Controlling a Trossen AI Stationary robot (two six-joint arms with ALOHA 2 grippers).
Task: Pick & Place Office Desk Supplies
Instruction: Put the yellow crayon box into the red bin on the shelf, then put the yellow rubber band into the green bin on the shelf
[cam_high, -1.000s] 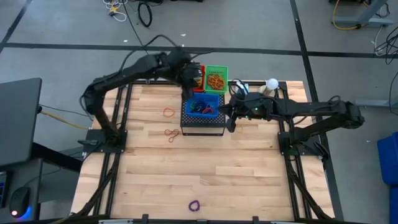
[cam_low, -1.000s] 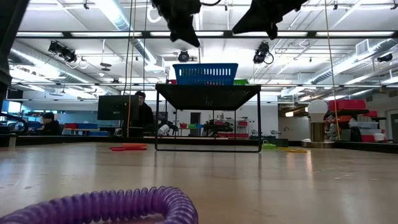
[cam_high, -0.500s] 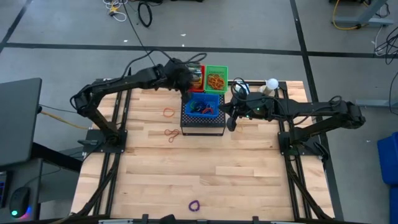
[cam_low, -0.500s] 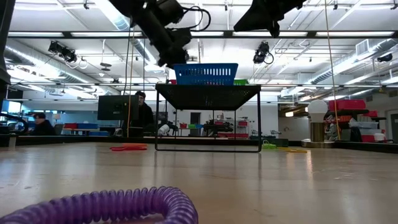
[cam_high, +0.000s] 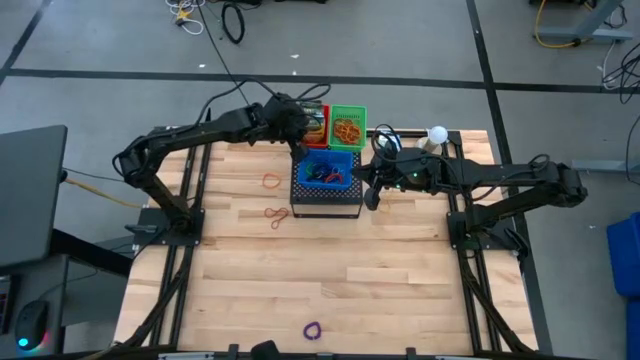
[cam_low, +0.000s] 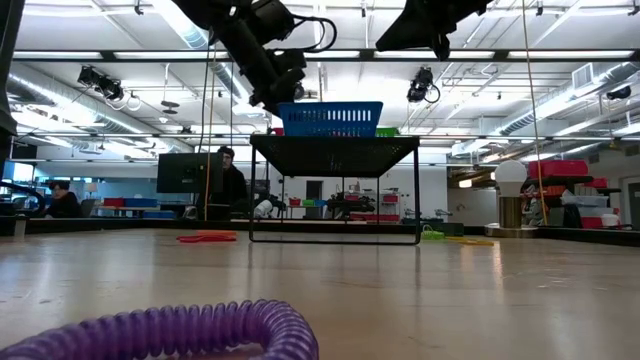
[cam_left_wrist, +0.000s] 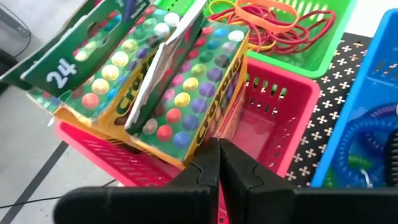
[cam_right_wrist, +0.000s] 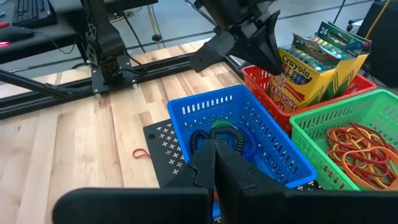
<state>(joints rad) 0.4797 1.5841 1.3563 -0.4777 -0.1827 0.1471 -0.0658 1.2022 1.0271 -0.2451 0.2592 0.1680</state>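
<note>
1. The left arm's fingers (cam_left_wrist: 217, 163) are pressed fully together and hold nothing; their tips sit just at the near rim of the red basket (cam_left_wrist: 273, 118).
2. In that red basket stand three green-and-yellow crayon boxes (cam_left_wrist: 186, 81), tilted and leaning on each other.
3. The right arm's fingers (cam_right_wrist: 214, 163) are likewise pressed together with nothing between them, poised over the blue basket (cam_right_wrist: 249, 134).
4. Inside the blue basket lie coiled loops (cam_right_wrist: 221, 138), blue and green among them.
5. In the high view the left arm's fingers (cam_high: 298, 135) are at the 10 o'clock corner of the black perforated box (cam_high: 327, 200), and the right arm's fingers (cam_high: 372, 192) are at its 3 o'clock side.
6. The three baskets sit on top of that box: blue toward 6 o'clock, red at 11 o'clock, and the green basket (cam_high: 348, 125) at 1 o'clock, filled with orange and red rubber bands (cam_left_wrist: 273, 18).
7. On the bench (cam_high: 400, 270), at 9 o'clock from the box, lie two loose rubber bands: one (cam_high: 271, 181) nearer the far edge, one (cam_high: 276, 215) closer in.
8. A purple coiled loop (cam_high: 313, 330) lies well apart near the bench's 6 o'clock edge, large in the low view's foreground (cam_low: 170, 330).
9. A white ball on a stand (cam_high: 437, 134) sits at the bench's 1 o'clock corner.
</note>
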